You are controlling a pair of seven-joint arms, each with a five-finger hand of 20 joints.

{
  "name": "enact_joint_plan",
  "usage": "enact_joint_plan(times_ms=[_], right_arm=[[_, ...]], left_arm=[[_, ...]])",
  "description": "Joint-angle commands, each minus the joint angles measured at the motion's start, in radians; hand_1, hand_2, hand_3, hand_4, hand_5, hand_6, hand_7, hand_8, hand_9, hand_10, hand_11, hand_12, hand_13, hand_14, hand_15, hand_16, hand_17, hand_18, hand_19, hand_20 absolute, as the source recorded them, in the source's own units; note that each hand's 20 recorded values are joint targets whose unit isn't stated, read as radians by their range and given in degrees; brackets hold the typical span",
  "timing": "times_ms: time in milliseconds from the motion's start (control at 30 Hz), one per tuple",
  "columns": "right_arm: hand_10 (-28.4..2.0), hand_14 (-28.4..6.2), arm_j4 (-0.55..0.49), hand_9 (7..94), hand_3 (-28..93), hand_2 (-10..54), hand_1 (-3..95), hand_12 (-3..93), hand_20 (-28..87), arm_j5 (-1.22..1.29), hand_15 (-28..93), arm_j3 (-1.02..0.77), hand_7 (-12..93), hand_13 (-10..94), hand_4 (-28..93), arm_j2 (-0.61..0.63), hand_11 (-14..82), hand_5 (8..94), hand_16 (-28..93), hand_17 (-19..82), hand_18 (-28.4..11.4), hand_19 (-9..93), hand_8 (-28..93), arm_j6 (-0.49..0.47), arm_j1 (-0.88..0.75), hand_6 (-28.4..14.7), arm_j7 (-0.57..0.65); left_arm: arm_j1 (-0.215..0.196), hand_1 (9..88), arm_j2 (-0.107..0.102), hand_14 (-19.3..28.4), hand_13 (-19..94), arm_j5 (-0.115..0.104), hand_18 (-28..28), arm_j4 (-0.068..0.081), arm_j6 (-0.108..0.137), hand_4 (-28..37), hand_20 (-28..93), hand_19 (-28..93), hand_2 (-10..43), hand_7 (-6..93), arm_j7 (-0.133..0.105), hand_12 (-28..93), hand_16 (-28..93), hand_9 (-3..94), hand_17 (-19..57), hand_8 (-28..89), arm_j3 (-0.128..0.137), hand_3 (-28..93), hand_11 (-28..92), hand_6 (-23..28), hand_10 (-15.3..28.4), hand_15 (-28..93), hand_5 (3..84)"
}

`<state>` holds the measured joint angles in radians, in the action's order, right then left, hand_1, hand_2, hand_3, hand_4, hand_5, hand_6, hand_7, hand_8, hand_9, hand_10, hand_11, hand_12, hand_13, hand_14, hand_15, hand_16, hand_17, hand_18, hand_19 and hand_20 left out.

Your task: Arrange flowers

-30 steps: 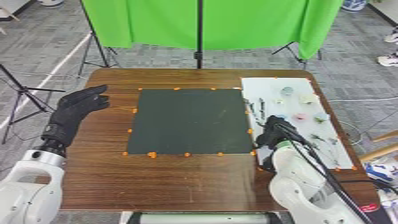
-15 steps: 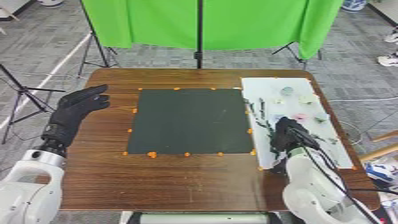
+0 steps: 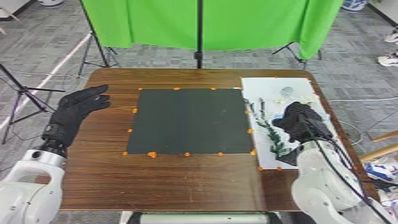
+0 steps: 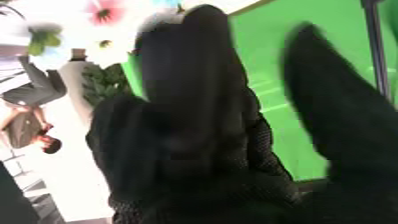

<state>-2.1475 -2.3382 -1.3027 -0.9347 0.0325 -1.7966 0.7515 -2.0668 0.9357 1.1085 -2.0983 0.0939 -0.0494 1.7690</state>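
In the head view, my right hand [image 3: 300,119] is over the right part of the white sheet [image 3: 258,86], covering part of the flowers there. Green leafy stems [image 3: 271,134] lie along the sheet to its left, and a pale bluish flower [image 3: 287,91] is beyond it. The right wrist view has my right hand [image 4: 191,95] mostly closed, fingers curled and thumb slightly apart, with nothing held between them. A pink flower [image 4: 105,14] and a white flower [image 4: 108,46] appear past its fingers. My left hand [image 3: 78,106] is open at the table's left side, above the wood.
A dark square mat [image 3: 191,121] with orange markers round its edges lies mid-table on the brown wooden table [image 3: 178,185]. The white sheet is just right of it. Behind the table hang a green cloth [image 3: 151,25] and a black stand pole [image 3: 200,35].
My right hand has moved rightward and somewhat farther forward over the white sheet, uncovering more of the green stems and covering the pink flower. My left hand has stayed put.
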Motion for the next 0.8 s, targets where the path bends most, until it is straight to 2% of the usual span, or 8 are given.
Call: enact_joint_plan(times_ms=[33,167,300,400,467,600,733,800], right_arm=[[-22.6,-11.2,-0.088,52.5,54,-8.8,17.5,12.5,36,0.049,33,-0.073,4,86,-8,0.035,5.4,49.8,27,61,-12.6,83,-5,0.048,-0.096,-8.8,-0.055],[-23.5,-18.2,-0.140,34.5,51,-6.8,9.5,6.5,30,0.165,23,-0.129,-1,78,-12,0.027,1.7,35.3,22,57,-16.6,73,-5,-0.021,-0.124,-5.6,-0.100],[-22.8,-27.9,-0.149,28.4,52,-6.3,4.6,5.7,16,0.158,7,-0.138,-1,34,-14,0.027,0.2,29.1,9,23,-27.9,15,-5,-0.030,-0.132,-5.3,-0.132],[-23.6,-24.2,-0.145,24.4,54,-6.2,2.8,5.1,5,0.147,-3,-0.136,-1,13,-15,0.030,-1.2,27.7,7,-2,-28.4,11,-5,-0.026,-0.133,-6.2,-0.137],[-23.4,-23.3,-0.140,21.4,55,-5.5,2.6,5.0,3,0.131,-6,-0.128,-2,8,-14,0.034,-2.2,26.8,7,-7,-28.4,11,-5,0.005,-0.135,-6.6,-0.142],[-22.3,-23.8,-0.125,22.2,58,-8.4,6.5,5.8,4,0.080,-6,-0.100,-1,11,-14,0.036,-1.9,28.5,8,0,-28.4,12,-5,0.081,-0.129,-7.6,-0.138],[-23.9,-25.0,-0.114,36.1,61,-9.5,19.3,7.9,17,0.003,9,-0.076,1,38,-15,0.032,2.4,35.5,4,32,-23.9,15,-6,0.048,-0.125,-12.3,-0.106],[-24.2,-23.8,-0.109,40.9,61,-9.5,22.4,8.5,25,-0.025,11,-0.068,1,45,-16,0.030,3.4,39.0,4,39,-21.4,14,-6,-0.002,-0.127,-14.7,-0.103]], left_arm=[[-0.006,31.6,0.005,19.8,36,-0.005,13.5,0.001,-0.011,-17.3,16,15,0.1,9.7,0.004,13,-1,42.3,8.3,-5,0.001,60,18,5.8,15.3,22,43.9],[-0.004,31.3,0.005,19.9,36,-0.003,13.5,0.003,-0.015,-17.5,16,15,0.0,9.7,0.005,13,-1,42.3,8.3,-5,-0.003,60,18,5.8,15.3,22,43.9],[-0.008,31.2,0.007,19.9,36,-0.001,13.3,0.001,-0.017,-17.7,16,15,0.0,9.7,0.005,13,-1,42.3,8.0,-5,0.001,60,18,5.8,15.2,22,43.9],[-0.008,31.1,0.006,19.9,36,0.000,12.9,0.001,-0.014,-17.7,16,14,-0.1,9.7,0.004,13,-1,42.3,7.4,-5,0.002,60,18,5.7,15.3,22,43.9],[-0.009,31.0,0.007,19.9,36,0.000,12.5,0.000,-0.013,-17.7,15,13,-0.1,9.7,0.002,13,-1,42.3,6.9,-5,0.004,60,18,5.7,15.4,22,43.9],[-0.010,31.1,0.007,19.9,36,0.001,12.2,0.000,-0.013,-17.7,15,12,-0.2,9.7,0.003,13,-1,42.3,6.6,-5,0.003,60,18,5.8,15.3,22,44.0],[-0.013,31.1,0.005,19.9,36,0.004,12.1,-0.003,-0.014,-17.6,15,12,-0.3,9.7,0.004,13,-1,42.4,6.5,-5,0.006,60,18,5.7,15.3,22,44.0],[-0.017,31.1,0.005,19.9,36,0.004,12.1,-0.006,-0.012,-17.5,16,12,-0.4,9.8,0.005,13,-1,42.4,6.5,-5,0.008,60,18,5.7,15.3,22,44.0]])
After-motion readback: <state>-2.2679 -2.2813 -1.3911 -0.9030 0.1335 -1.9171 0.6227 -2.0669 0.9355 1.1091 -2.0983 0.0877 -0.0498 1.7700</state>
